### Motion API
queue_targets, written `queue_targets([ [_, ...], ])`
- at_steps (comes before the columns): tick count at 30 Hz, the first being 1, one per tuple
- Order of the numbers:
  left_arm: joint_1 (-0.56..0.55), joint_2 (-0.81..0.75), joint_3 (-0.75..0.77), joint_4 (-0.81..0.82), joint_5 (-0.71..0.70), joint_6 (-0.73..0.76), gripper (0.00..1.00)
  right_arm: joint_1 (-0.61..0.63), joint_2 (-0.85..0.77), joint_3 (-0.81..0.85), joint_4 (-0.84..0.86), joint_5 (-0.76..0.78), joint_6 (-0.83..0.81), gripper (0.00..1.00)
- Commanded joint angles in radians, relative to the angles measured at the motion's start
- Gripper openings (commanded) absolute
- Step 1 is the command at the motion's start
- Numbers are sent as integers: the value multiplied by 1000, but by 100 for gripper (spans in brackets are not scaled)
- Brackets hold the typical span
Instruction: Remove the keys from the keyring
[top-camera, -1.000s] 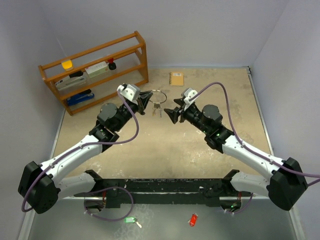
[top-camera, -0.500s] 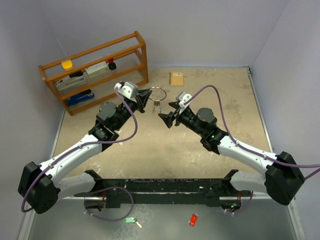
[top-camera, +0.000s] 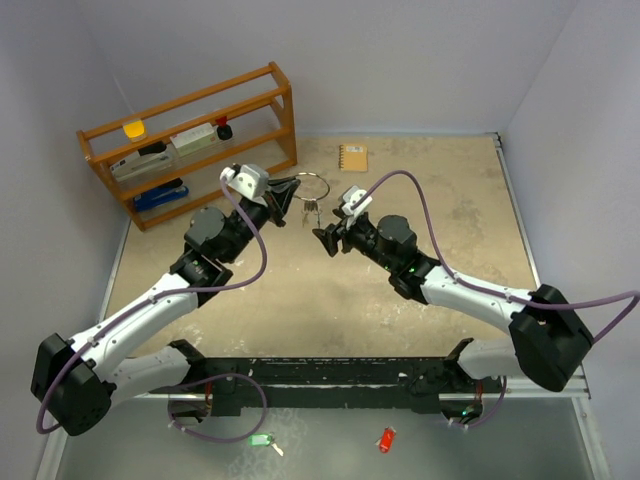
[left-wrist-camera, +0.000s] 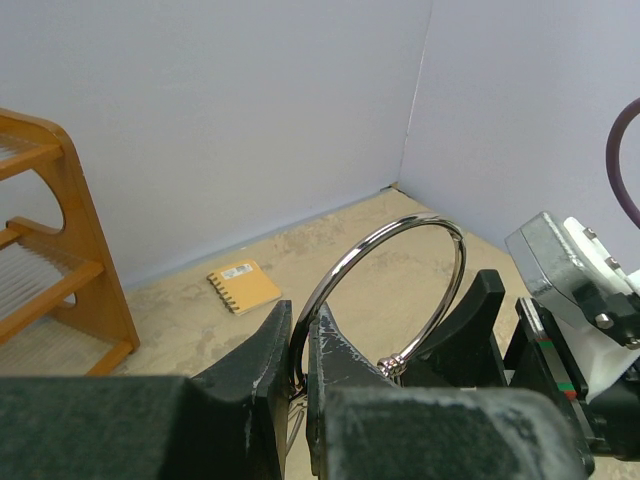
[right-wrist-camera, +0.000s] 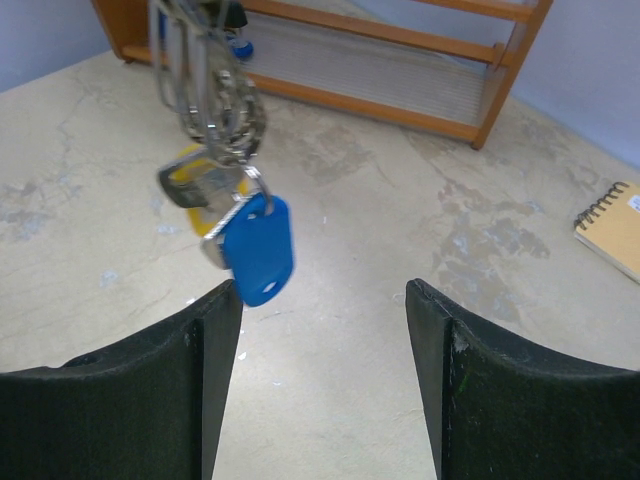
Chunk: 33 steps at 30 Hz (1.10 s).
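Note:
My left gripper is shut on the keyring, a thin silver ring held upright above the table. In the left wrist view the keyring rises out of the left gripper, pinched between the jaws. The keys hang below it in a bunch. In the right wrist view the keys dangle at upper left, with a blue-headed one lowest and a yellow one behind. My right gripper is open just beside and below the bunch. Seen from its own wrist, the right gripper holds nothing, and the blue key hangs at its left fingertip.
A wooden rack with small items stands at the back left. A tan spiral notebook lies near the back wall. A green tag and a red tag lie on the near ledge below the arm bases.
My right gripper has moved left, up to the hanging keys. The left gripper has risen slightly with the keyring still in it.

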Motion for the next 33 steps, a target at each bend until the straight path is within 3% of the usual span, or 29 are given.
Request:
queue_targets([
  [1,-5,-33,34,32,-7,-4,0,4,-14,57,89,41,-35,69],
  [12,-5,-22,15,67,-17,-24,0,11,-14,61,124,19,-16,68],
  [25,-5,-20,-7,97,-17,-48,0,23,1,75,151,37,-26,55],
  [33,-4,-17,-17,116,-17,-70,0,24,-5,71,159,63,-51,30],
])
